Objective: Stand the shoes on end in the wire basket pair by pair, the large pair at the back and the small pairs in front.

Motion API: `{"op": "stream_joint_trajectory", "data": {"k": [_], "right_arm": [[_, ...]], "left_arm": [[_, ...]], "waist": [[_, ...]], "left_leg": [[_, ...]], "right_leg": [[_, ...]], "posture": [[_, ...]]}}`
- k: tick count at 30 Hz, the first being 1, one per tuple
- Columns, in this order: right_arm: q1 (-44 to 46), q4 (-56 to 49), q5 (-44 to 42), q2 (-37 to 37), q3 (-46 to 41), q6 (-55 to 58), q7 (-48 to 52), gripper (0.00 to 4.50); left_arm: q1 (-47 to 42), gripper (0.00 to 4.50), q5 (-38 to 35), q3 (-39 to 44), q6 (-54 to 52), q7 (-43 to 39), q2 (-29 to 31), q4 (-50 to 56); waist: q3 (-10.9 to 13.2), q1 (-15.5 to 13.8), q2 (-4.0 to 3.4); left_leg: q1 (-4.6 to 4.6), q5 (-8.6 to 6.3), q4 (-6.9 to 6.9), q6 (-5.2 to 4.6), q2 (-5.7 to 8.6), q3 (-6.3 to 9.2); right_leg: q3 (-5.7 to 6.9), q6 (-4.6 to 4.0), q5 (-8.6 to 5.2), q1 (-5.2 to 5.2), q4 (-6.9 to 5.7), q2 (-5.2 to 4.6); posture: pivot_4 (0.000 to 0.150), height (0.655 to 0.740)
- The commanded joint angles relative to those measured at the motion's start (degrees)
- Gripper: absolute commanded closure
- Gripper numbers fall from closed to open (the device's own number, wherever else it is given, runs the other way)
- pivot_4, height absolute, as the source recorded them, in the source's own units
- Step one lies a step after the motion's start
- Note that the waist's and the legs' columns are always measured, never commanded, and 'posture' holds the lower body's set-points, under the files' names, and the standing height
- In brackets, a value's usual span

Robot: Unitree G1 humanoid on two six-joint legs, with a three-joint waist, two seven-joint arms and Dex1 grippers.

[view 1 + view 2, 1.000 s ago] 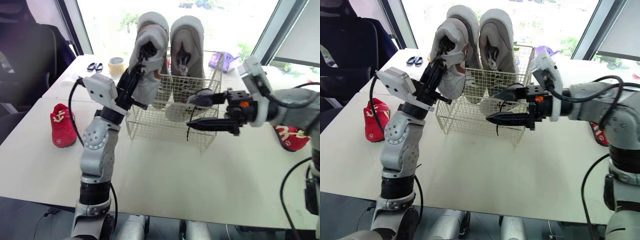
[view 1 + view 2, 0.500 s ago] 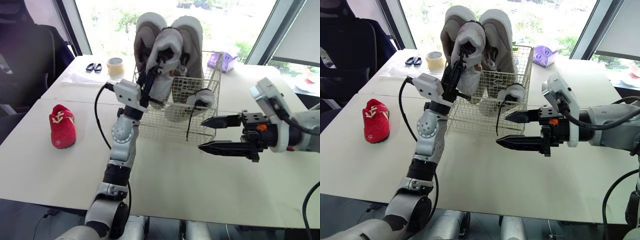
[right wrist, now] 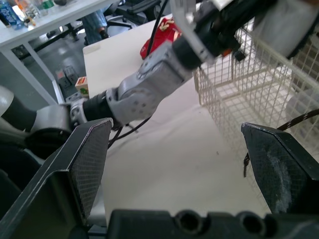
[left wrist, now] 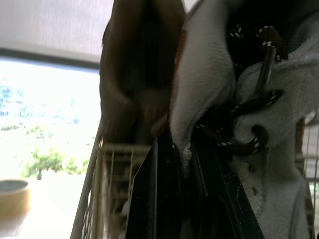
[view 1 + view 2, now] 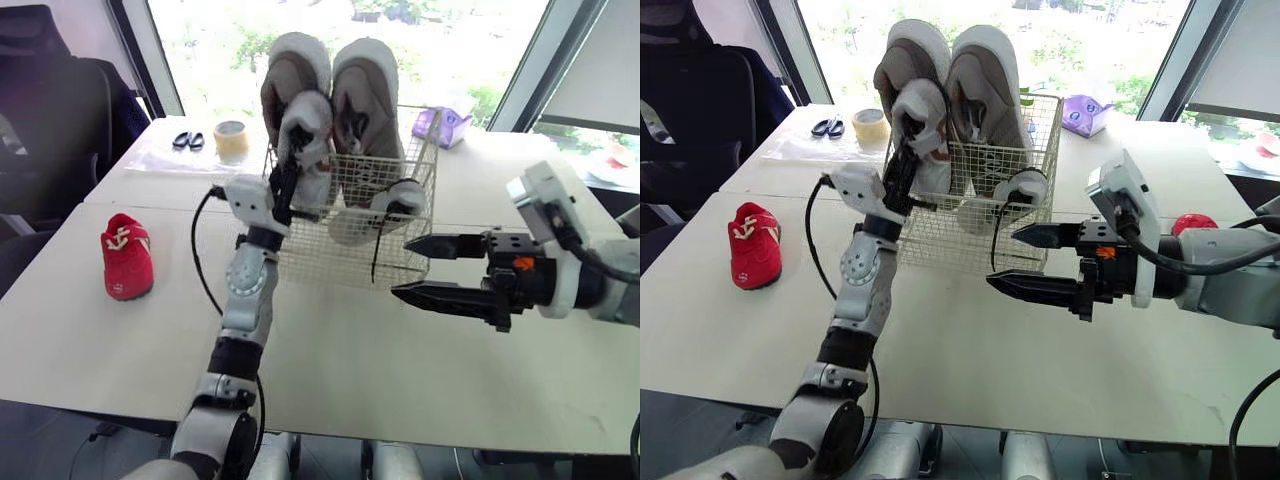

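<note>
Basket is white-coated metal wire, shoes look like soft suede-ish cloth, table smooth and matt, pads on right gripper rough plastic.

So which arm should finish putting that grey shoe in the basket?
Left: the left gripper is shut on the small grey shoe at the wire basket; the right gripper hangs open in front.
</note>
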State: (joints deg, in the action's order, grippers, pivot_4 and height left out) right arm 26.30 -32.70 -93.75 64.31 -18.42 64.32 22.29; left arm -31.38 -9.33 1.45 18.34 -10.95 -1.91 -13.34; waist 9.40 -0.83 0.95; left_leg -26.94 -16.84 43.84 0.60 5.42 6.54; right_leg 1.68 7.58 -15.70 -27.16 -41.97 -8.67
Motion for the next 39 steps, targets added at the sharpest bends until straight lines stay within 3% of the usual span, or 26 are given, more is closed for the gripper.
{"op": "stream_joint_trajectory", "data": {"k": [1, 6, 9, 14, 22, 30, 31, 34, 39], "right_arm": [[0.3, -0.8, 1.3, -0.7, 0.4, -2.7, 0.1, 0.00], [0.4, -0.9, 3.2, -1.5, 2.2, -4.5, 0.6, 0.00], [0.4, -0.9, 4.4, -2.2, 3.1, -5.2, 1.0, 0.00], [0.3, -0.6, 7.5, -3.3, 4.4, -6.1, 2.7, 0.00], [1.6, 1.7, 15.8, -7.7, 7.5, -8.9, 5.9, 0.00], [1.8, 2.3, 20.1, -10.7, 8.4, -9.6, 8.5, 0.00], [1.7, 2.5, 20.3, -11.0, 8.4, -9.5, 8.8, 0.00], [1.4, 2.6, 20.0, -11.7, 7.9, -9.1, 9.0, 0.00], [2.2, 4.3, 15.6, -11.6, 5.4, -8.0, 9.1, 0.00]], "left_arm": [[2.0, 4.47, 0.3, 0.2, -3.7, 1.0, 0.7, 2.3], [3.9, 4.47, -0.1, 0.0, -6.7, 1.1, 1.5, 6.1], [5.0, 3.41, -1.8, 0.0, -9.2, 0.0, 1.8, 8.9], [7.9, 0.95, -5.6, -0.9, -17.7, -3.5, 4.8, 18.2], [14.7, 0.95, -14.2, -0.4, -36.4, -5.8, 12.4, 36.8], [16.2, 0.95, -15.4, 1.0, -42.6, -6.6, 17.7, 42.8], [15.8, 0.95, -17.8, 2.4, -44.1, -6.9, 18.0, 43.9], [15.0, 0.12, -28.2, 6.8, -48.5, -7.2, 18.0, 47.1], [17.7, 0.05, -43.5, 9.5, -58.9, -7.2, 23.7, 54.6]], "waist": [[0.0, 0.0, -0.01], [0.0, 0.2, -0.04], [0.0, 0.2, -0.04], [0.0, 0.5, -0.07], [0.0, 0.0, -0.10], [0.0, 0.0, -0.10], [0.0, 0.0, -0.10], [0.0, 0.1, -0.10], [0.1, 0.1, -0.11]], "left_leg": [[0.00, 0.00, 0.00, 0.00, 0.00, 0.00], [0.05, -0.03, -0.13, -0.05, 0.00, -0.07], [0.12, -0.03, -0.33, -0.05, -0.01, -0.08], [0.31, -0.03, -0.73, -0.04, -0.07, -0.11], [0.35, -0.02, -0.78, -0.04, -0.09, -0.08], [0.37, -0.03, -0.79, -0.04, -0.04, -0.07], [0.37, -0.03, -0.79, -0.05, -0.04, -0.06], [0.37, -0.03, -0.80, -0.04, -0.06, -0.05], [0.37, -0.03, -0.81, -0.04, -0.06, -0.02]], "right_leg": [[0.00, 0.00, 0.00, 0.01, 0.00, 0.00], [-0.05, 0.01, 0.00, 0.01, 0.10, 0.00], [-0.05, 0.02, 0.00, 0.00, 0.14, 0.00], [-0.07, 0.01, 0.00, 0.05, 0.35, 0.04], [-0.05, -0.13, -0.07, 0.20, 0.57, 0.07], [-0.03, -0.17, -0.09, 0.34, 0.80, 0.05], [-0.03, -0.17, -0.09, 0.33, 0.80, 0.04], [-0.03, -0.17, -0.09, 0.32, 0.79, 0.05], [-0.02, -0.18, -0.10, 0.32, 0.80, 0.05]], "posture": [[0.150, 0.6595], [0.150, 0.6595], [0.150, 0.6595], [0.150, 0.6595], [0.150, 0.6595], [0.150, 0.6595], [0.150, 0.6595], [0.150, 0.6595], [0.150, 0.6595]]}}
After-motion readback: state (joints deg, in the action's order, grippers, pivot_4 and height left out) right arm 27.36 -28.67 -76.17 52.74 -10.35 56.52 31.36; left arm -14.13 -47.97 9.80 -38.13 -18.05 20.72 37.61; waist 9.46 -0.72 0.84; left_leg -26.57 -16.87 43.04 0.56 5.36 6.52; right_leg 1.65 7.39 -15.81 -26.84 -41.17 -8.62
